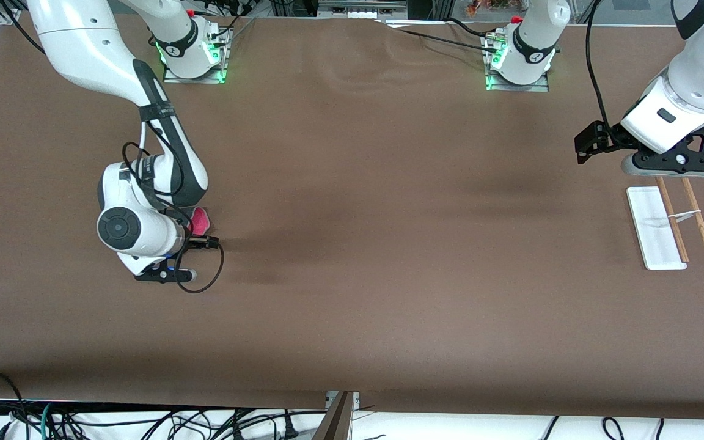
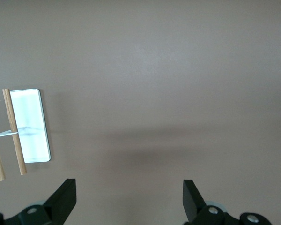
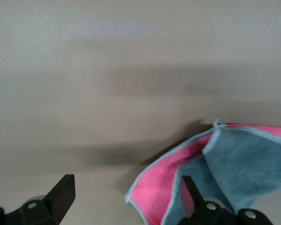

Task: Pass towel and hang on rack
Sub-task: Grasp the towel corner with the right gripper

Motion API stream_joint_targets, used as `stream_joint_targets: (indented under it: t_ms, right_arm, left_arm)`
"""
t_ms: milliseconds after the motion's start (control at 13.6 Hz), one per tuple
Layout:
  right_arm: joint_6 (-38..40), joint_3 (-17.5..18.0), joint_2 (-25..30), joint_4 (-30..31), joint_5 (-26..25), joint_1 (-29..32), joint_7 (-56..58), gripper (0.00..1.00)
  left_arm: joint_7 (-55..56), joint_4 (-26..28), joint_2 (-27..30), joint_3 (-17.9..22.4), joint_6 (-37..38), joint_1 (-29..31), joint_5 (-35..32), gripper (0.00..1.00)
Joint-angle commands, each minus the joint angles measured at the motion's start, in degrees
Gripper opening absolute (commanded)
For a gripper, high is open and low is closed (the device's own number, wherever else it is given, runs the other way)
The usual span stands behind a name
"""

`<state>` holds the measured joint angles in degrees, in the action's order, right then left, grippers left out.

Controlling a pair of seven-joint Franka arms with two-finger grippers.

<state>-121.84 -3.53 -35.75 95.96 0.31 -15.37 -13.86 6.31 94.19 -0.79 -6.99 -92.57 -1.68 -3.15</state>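
The towel (image 1: 200,220), pink-red and grey with light trim, lies crumpled on the brown table toward the right arm's end, mostly hidden under the right wrist. In the right wrist view the towel (image 3: 225,164) has a pink corner reaching between the fingers. My right gripper (image 3: 126,194) is open, low over the towel's edge (image 1: 190,239), one finger (image 3: 189,197) over the cloth. The rack (image 1: 654,227), a white base with two brown rods (image 1: 697,217), stands toward the left arm's end. My left gripper (image 1: 674,162) hangs open and empty (image 2: 129,197) above the table by the rack (image 2: 30,125).
The brown table (image 1: 388,244) stretches between towel and rack. Both arm bases (image 1: 193,58) (image 1: 517,64) stand at the edge farthest from the front camera. Cables (image 1: 144,421) lie below the table's nearest edge.
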Motion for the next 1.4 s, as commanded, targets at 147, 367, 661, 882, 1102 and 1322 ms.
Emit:
stream_joint_targets:
  t_ms: [147,367,661,882,1102,1322]
  right_arm:
    - [-5.16,1.24,1.47,6.43,0.65,-0.54,-3.45,1.0]
    - [-7.0,1.25,1.56,9.15,0.39,-1.33,-3.37,1.0]
    - [-4.29,1.24,2.52,9.16,0.39,-0.89,-2.75,0.48]
    - [-2.88,0.81,2.79,9.24,0.39,-0.54,-2.49,0.19]
    - [-1.03,0.63,2.7,9.16,0.39,-0.1,-2.58,0.0]
    - [-0.68,0.63,2.7,9.24,0.39,0.34,-2.58,0.0]
  left_arm:
    - [0.45,-1.02,0.08,0.04,1.16,0.01,0.51,1.0]
    - [0.45,-1.02,0.08,0.04,1.16,0.01,0.51,1.0]
    - [0.45,-1.02,0.08,0.04,1.16,0.01,0.51,1.0]
    - [0.45,-1.02,0.08,0.04,1.16,0.01,0.51,1.0]
    - [0.45,-1.02,0.08,-0.04,1.34,0.01,0.51,1.0]
    - [0.54,-1.02,0.17,-0.04,1.43,-0.08,0.51,1.0]
